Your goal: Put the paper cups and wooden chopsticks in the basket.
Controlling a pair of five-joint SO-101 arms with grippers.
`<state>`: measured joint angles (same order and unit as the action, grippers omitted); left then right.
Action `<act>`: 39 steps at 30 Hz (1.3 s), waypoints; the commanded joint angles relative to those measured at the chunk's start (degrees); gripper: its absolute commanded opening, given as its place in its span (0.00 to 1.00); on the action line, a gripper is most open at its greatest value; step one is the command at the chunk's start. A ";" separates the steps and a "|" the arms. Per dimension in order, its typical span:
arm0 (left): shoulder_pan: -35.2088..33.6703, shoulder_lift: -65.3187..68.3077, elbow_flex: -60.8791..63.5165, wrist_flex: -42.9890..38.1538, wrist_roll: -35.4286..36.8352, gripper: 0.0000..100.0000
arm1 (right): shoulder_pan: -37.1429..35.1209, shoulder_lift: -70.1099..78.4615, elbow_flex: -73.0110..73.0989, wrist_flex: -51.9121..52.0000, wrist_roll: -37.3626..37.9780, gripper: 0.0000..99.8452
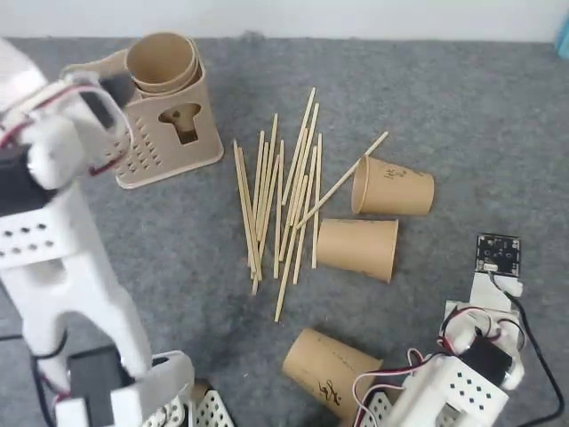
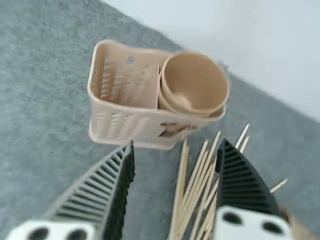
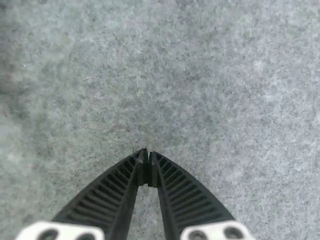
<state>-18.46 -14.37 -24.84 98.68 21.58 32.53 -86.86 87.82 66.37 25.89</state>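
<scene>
Beige basket [image 1: 169, 133] holds stacked cups [image 1: 162, 60]; chopsticks [image 1: 280, 200] lie scattered on the table [image 1: 444, 89] beside it, three loose cups [image 1: 357, 249] on their sides just past them. Left end effector [image 2: 177, 145] hangs wide and empty near the basket; right end effector [image 3: 148, 152] is closed, empty, over the table.

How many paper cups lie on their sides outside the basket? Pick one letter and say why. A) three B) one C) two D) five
A: three paper cups lie tipped over on the mat; the others stand stacked in the basket.
</scene>
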 commanded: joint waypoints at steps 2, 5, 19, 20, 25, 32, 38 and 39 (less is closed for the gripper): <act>-0.26 -6.59 18.42 0.70 -11.87 0.25 | -2.07 -0.92 -0.53 -0.04 1.41 0.01; -0.44 -10.46 33.45 -3.60 -18.20 0.25 | -8.57 -0.92 -0.62 0.57 7.56 0.01; -13.63 -38.51 92.62 -40.53 -34.64 0.25 | -23.52 -0.40 -27.08 20.44 42.37 0.01; -13.63 -39.91 95.69 -42.55 -34.90 0.25 | -25.45 -0.40 -29.01 23.60 45.45 0.01; -13.27 -45.71 103.60 -48.26 -34.90 0.25 | -34.51 -0.31 -37.54 36.97 57.32 0.04; -13.36 -48.88 105.45 -49.14 -34.99 0.25 | -40.22 0.04 -37.63 36.70 66.11 0.24; -13.36 -48.88 105.45 -49.14 -34.99 0.25 | -56.92 9.10 -35.25 32.31 55.21 0.20; -13.36 -48.88 105.45 -49.14 -34.99 0.25 | -57.54 10.68 -35.34 29.76 50.90 0.19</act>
<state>-31.65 -62.20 80.84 50.86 -12.79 -20.57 -81.76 53.19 100.13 86.11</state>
